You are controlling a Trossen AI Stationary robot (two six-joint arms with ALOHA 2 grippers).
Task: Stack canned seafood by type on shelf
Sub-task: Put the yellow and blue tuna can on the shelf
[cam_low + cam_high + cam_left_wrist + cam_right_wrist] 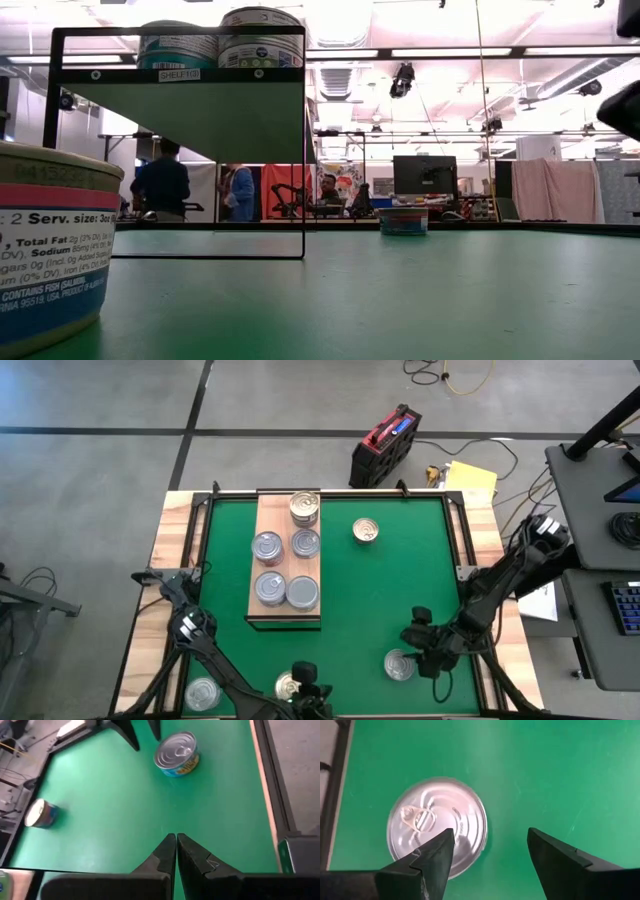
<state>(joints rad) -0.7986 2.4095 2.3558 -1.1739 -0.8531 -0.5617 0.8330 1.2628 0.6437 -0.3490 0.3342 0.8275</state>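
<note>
1. A bench (340, 575) covered by a green mat fills the overhead view, framed in black with pale wood at its sides.
2. Two dark robot arms reach in from the left and right sides, the left arm at the near left and the right arm at the near right.
3. A light wooden shelf (270, 520) lies on the far left part of the mat, long side running away from the arms.
4. Five tins stand on the shelf: a gold-lidded tin (304, 507) at the far end, two silver tins (266, 546) side by side in the middle, and two more silver tins (269, 588) side by side at the near end. From bench height, tins (262, 38) show on a raised black-framed level.
5. A lone gold-lidded tin (366, 531) sits on the mat, right of the shelf's far end.
6. The right hand (490, 852) hangs over the near right of the mat with its two fingers spread apart, holding nothing. A silver pull-tab tin (437, 826) lies just beside it, partly under one fingertip and not between the fingers.
7. The left hand (176, 842) hovers at the near edge with its fingers pressed together, empty.
8. Two more tins rest near the left arm: one (289, 685) at the near edge and one (202, 693) at the near left corner.
</note>
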